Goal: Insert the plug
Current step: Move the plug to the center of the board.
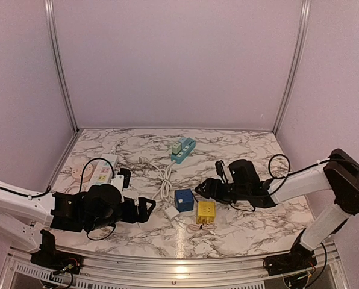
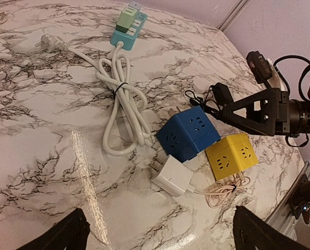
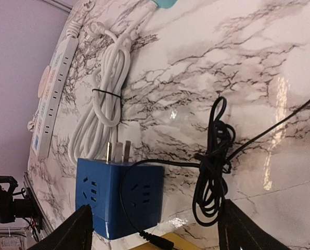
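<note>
step: approach, as i judge it; nothing is gripped and the plug is not yet seated in any socket.
left fingers [image 2: 66,237]: spread wide and empty, well above the table [image 1: 258,150].
right fingers [image 3: 77,232]: standing apart with nothing clamped between them that i can see.
white plug [image 2: 171,176]: lies flat on the table ahead of the left fingers, about centred on the gap between them. it is just beside the blue cube socket [image 2: 189,133], with its metal prongs bare.
blue cube socket: right in front of the right fingers, with a thin black cable [image 3: 212,172] draped across its face.
yellow cube socket [image 2: 231,156]: just beside the blue one, toward the right fingers.
next move: probably close one pair of fingers on the plug body, clear of the prongs, steady a cube with the other pair, then line the prongs up with the slots.
materials: plug and cubes are smooth hard plastic with boxy, rounded corners, likely to slide on the glossy marble-pattern table.
cables: the white cable bundle [image 2: 121,94] is rubbery, looped and tied, lying beside the blue cube, toward the left fingers. the black cable is thinner and loosely coiled.
</note>
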